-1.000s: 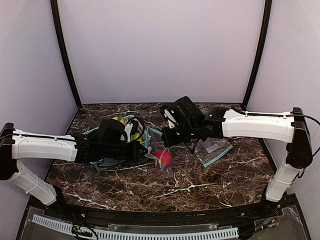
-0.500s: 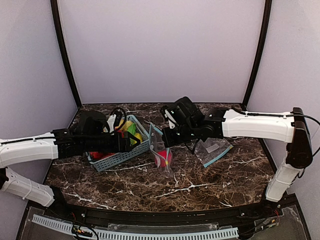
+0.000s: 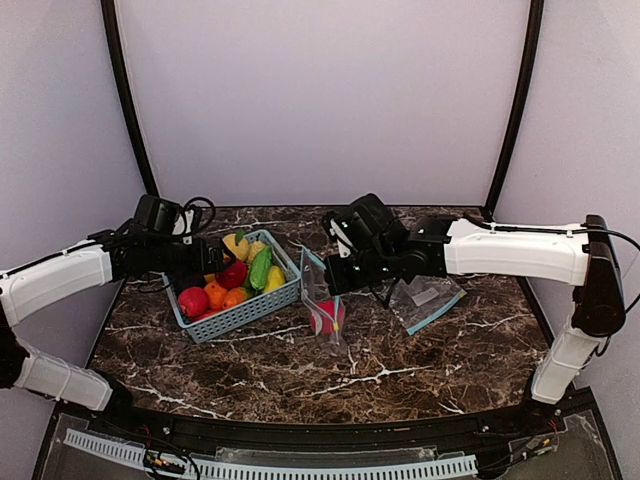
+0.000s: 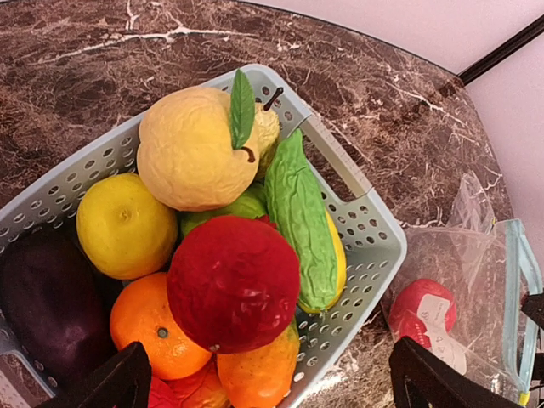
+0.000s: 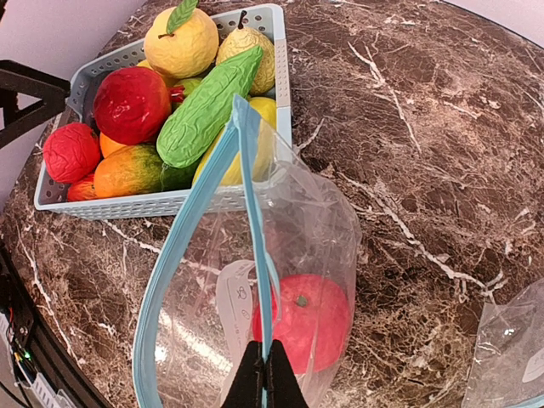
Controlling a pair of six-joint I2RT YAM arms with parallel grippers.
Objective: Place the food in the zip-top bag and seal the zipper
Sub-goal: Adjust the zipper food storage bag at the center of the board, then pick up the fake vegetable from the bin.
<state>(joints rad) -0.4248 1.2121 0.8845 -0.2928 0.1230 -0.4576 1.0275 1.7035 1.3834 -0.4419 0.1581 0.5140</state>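
Your right gripper pinches one light-blue zipper lip of the crinkly clear bag, left gripper gapes empty: single-sided hold, mouth may sag shut.

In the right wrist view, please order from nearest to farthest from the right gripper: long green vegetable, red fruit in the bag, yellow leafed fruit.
1. red fruit, inside the bag, beside the right gripper.
2. long green vegetable, in the basket.
3. yellow leafed fruit, at the basket's far edge.

Lilac walls (dark marble table)
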